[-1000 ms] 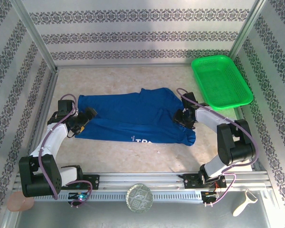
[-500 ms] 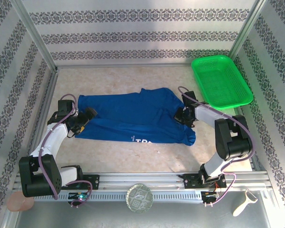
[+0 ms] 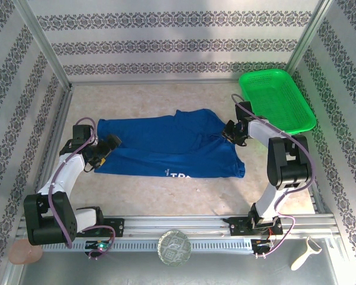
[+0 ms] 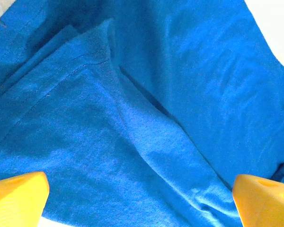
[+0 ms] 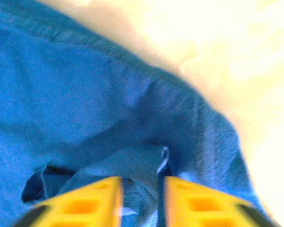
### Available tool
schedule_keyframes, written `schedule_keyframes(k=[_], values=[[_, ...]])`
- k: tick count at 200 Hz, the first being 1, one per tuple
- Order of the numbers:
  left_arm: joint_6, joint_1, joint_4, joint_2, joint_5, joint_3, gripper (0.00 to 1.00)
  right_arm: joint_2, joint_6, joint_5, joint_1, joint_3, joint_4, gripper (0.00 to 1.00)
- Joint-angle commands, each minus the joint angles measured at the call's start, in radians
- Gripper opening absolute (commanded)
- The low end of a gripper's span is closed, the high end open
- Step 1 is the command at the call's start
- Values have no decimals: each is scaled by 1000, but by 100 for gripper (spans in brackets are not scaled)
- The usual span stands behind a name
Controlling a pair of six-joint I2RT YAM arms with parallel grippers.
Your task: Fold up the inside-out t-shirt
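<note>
On beige tabletop [image 3: 166, 101], right gripper [image 5: 139, 194] opens over a t-shirt [image 3: 166, 145] fold; left gripper [image 4: 142, 198] gapes wide over the cloth.

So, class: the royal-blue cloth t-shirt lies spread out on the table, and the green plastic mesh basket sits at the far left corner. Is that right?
Not quite. The green plastic mesh basket sits at the far right corner, not the far left, as the top external view shows. The royal-blue cloth t-shirt does lie spread out on the table.
</note>
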Motion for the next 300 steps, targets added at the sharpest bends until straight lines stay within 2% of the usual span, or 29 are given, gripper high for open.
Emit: schedule_keyframes(k=[1, 57, 91, 119, 139, 156, 192, 225, 239, 259, 268, 276, 300], values=[[10, -10, 3, 9, -17, 17, 100, -54, -1, 18, -25, -1, -21, 53], [21, -9, -10, 25, -48, 2, 100, -406, -85, 52, -60, -221, -109, 54], [23, -3, -45, -1, -73, -16, 100, -564, -100, 54, -58, -386, -169, 61], [61, 42, -96, -29, -80, -17, 100, -635, -87, 44, -46, -472, -182, 62], [80, 101, -105, -38, -32, -30, 100, -638, -68, 43, -14, -512, -167, 60], [93, 130, -107, -32, -2, -41, 96, -616, -55, 54, 16, -528, -142, 59], [129, 141, -107, 5, -10, -50, 85, -574, -64, 91, 39, -536, -125, 50], [149, 144, -89, 56, -52, -81, 84, -561, -69, 105, 40, -547, -113, 39], [151, 147, -73, 90, -68, -93, 84, -553, -68, 110, 40, -546, -107, 32], [155, 156, -34, 145, -89, -111, 84, -548, -71, 114, 40, -544, -107, 11], [157, 162, -15, 174, -85, -114, 78, -551, -72, 114, 38, -544, -110, 0], [155, 168, 0, 194, -75, -117, 68, -555, -74, 115, 39, -542, -113, 0], [141, 178, 33, 212, -51, -119, 19, -579, -75, 115, 34, -536, -137, 0]])
